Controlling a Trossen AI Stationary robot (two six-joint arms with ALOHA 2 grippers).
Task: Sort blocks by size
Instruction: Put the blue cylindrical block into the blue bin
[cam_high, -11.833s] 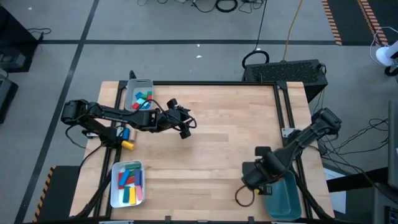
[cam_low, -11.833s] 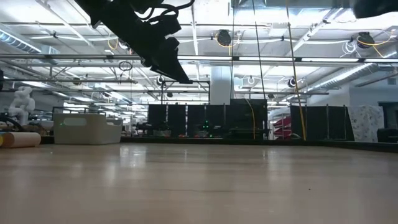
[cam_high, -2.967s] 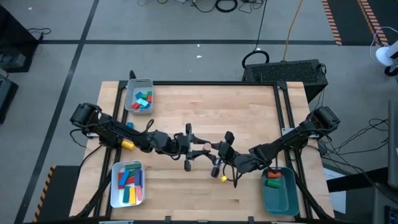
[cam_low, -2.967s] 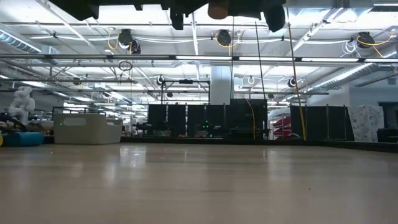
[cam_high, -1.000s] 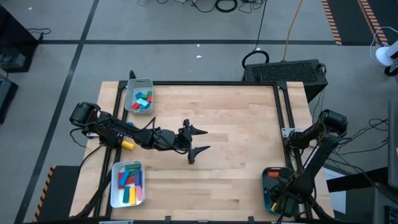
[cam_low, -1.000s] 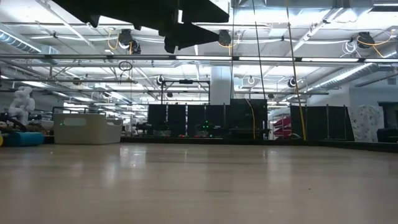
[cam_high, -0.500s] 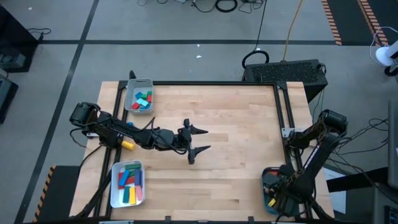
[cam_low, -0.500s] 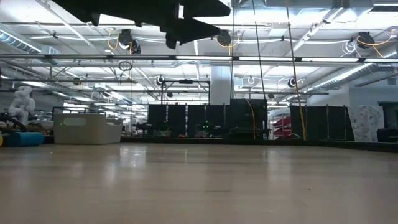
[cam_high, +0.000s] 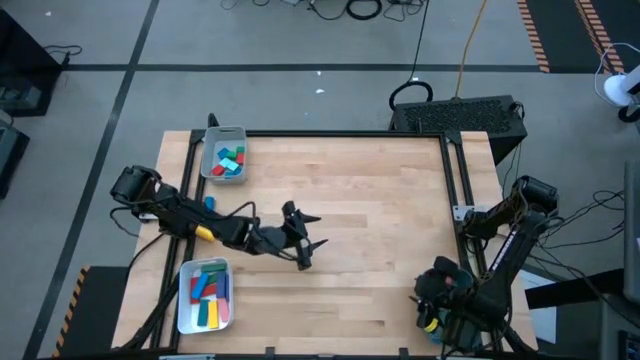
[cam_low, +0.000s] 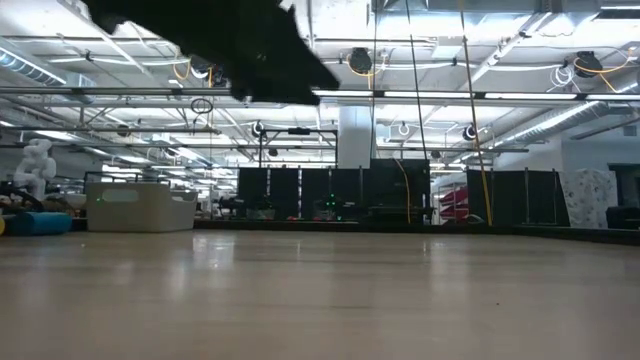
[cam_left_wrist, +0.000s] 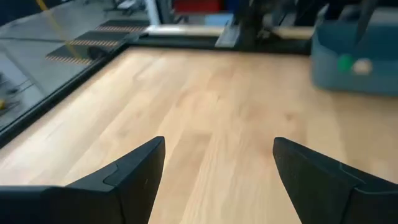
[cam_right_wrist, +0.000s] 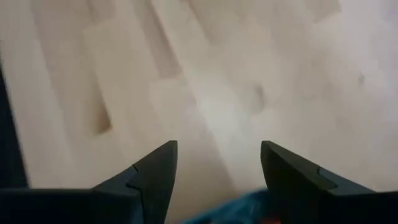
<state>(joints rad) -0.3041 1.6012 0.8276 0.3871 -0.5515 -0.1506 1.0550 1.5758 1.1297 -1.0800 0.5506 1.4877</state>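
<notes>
The right gripper, open and empty, has lifted off the teal tray after dropping a block there, while the left gripper, also open and empty, drifts back toward the white tray of blocks, so another pick seems next.

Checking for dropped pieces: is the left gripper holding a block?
No: the left gripper shows open fingers with only bare table between them.

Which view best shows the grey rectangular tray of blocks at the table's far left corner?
The high view: the grey rectangular tray shows whole from above, with red, green and teal blocks inside. The low view shows only its side wall, contents hidden. Neither wrist view shows it.
</notes>
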